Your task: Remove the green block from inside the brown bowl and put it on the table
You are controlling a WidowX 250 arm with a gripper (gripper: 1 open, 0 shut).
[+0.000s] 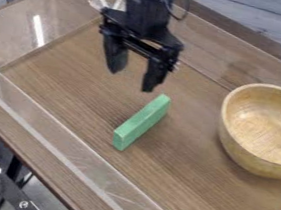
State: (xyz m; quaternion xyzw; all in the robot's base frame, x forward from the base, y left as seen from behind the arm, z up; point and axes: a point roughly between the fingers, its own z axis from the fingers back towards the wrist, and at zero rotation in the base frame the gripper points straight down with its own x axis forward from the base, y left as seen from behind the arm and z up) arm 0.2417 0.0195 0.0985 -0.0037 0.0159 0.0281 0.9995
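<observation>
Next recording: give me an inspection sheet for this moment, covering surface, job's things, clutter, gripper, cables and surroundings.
Surface: wood-grain table edged by low clear walls.
Job's things: green block lies flat on the table, left of the brown bowl and apart from it; the bowl is empty.
Clutter: nothing seen.
Gripper: gripper open, pointing down, above the block's far end and clear of it, holding nothing.
Cables: dark cable beside the arm.
Surroundings: pale floor beyond the table; dark equipment at the lower left corner, too cut off to identify.
</observation>
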